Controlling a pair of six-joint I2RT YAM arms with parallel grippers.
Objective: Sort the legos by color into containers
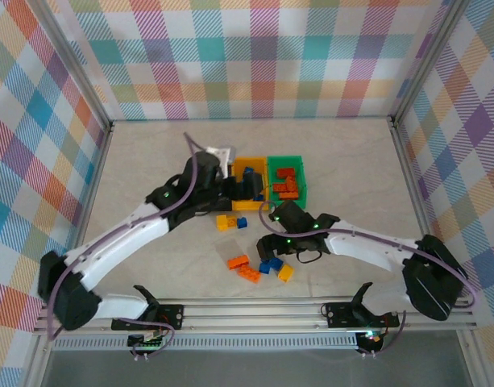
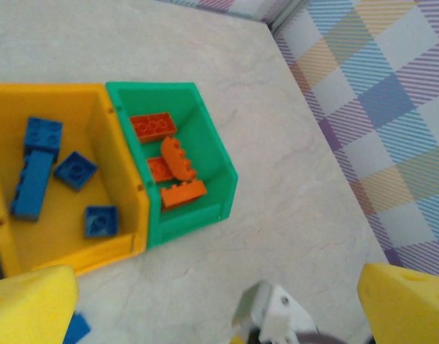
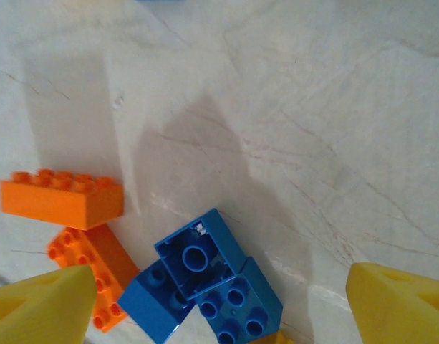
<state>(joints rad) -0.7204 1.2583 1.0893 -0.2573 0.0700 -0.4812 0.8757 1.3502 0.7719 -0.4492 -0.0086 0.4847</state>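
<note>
Two hands: both open, neither holding a brick.
Right hand (image 3: 219,301): yellow fingertips (image 3: 40,304) spread wide, hovering just above the loose cluster near the front of the surface (image 3: 312,107); nothing between the fingers.
Loose cluster: blue bricks (image 3: 205,283) jumbled together, one upside down showing its hollow underside; orange bricks (image 3: 61,201), one standing on edge and one lying studs-up just beside it; in the top view a yellow brick (image 1: 286,272) sits at the cluster's right edge.
Mid surface: further out, two yellow bricks (image 1: 226,222) with a blue brick (image 1: 241,223) beside them, just in front of the bins.
Left hand (image 2: 219,301): fingers wide apart, empty, poised near the front edge of the bins.
Yellow-orange bin (image 2: 122,165): holds four blue bricks.
Green bin (image 2: 219,172): joined to its right, holds four orange bricks, one tilted on the others.
Black bin: hidden under the left arm in the top view, contents can't tell.
Step in hand: judged as left arm done dropping at the bins, right arm lining up a pick from the cluster.
Next move: right hand needs to lower and centre on one brick, likely a blue; neighbours touch, so closing could snag two.
Progress: roughly halfway, several bricks unsorted.
</note>
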